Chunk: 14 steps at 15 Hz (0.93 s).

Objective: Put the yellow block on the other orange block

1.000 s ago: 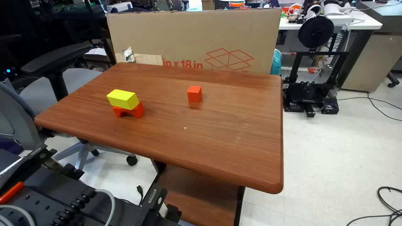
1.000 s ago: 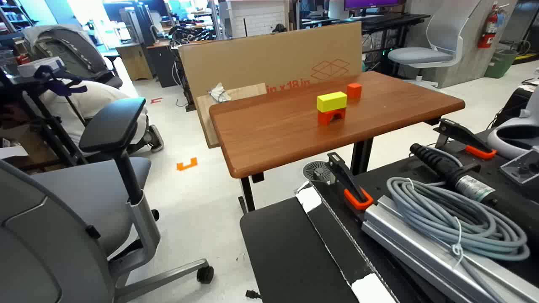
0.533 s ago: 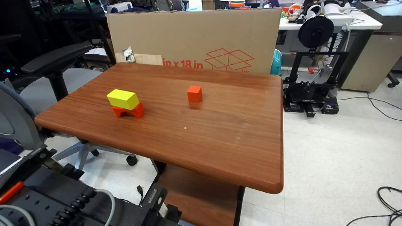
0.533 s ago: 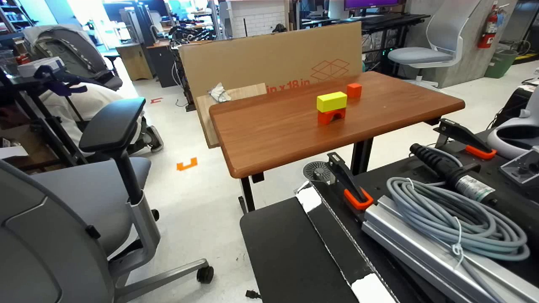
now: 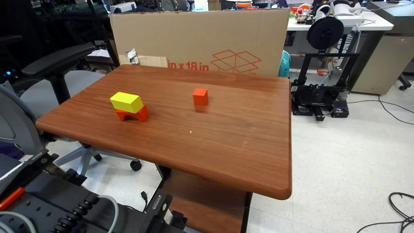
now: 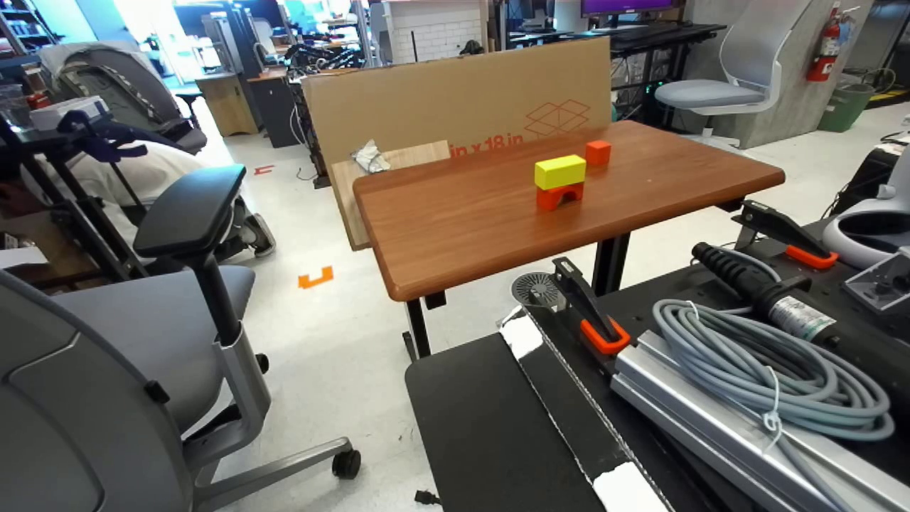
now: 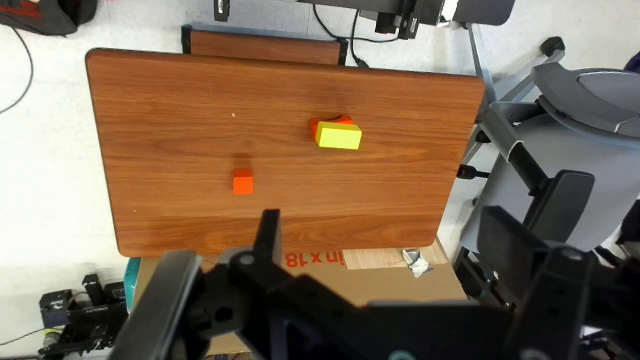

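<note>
We find the yellow block lying flat on the arched orange-red block, its underside in contact with the arch, the cut-out facing down to the bench. The long side of the yellow block runs level; we cannot tell how squarely it is seated.

We record the orange cube resting directly on the bench, well apart from the stack. In both exterior views the cube stands nearer the upright cardboard panel than the stack does.

We observe the tool in the wrist view: its two fingers are spread wide, and the gap between them shows the bench edge and part of the panel.

We note a wooden board beside the bench at the panel, with a crumpled whitish scrap on it. A gray chair stands beside one end of the bench, and a black framed machine sits on the pale floor near the opposite end.
</note>
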Tool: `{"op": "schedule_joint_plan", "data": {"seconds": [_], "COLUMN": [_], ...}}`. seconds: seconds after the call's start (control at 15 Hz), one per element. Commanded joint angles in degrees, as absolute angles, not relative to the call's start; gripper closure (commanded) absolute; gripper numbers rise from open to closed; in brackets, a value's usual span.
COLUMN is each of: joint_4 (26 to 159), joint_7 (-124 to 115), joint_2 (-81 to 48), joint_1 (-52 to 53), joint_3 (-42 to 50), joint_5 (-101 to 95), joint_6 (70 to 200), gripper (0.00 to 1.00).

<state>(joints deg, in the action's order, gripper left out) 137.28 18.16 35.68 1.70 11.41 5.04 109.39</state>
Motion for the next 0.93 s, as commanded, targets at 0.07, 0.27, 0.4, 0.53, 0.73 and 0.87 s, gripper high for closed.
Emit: {"op": "schedule_joint_plan", "data": {"seconds": [0.07, 0.27, 0.4, 0.53, 0.73, 0.87], "joint_4": [134.3, 132.7, 131.1, 129.4, 126.6, 124.9], "joint_7": [14.2, 11.2, 11.2, 9.8, 5.1, 2.5], "joint_2": [26.6, 19.2, 13.6, 7.8, -0.8, -5.0], "joint_1": [1.4, 1.7, 2.2, 2.0, 1.7, 1.9], "joint_3": [6.3, 3.9, 3.2, 2.1, 0.5, 0.0], "joint_5": [2.0, 2.8, 4.1, 3.6, 1.5, 1.2], "joint_6": [110.4, 113.5, 115.7, 117.6, 117.5, 117.2], "gripper": [0.0, 0.0, 0.0, 0.0, 0.0, 0.0]}}
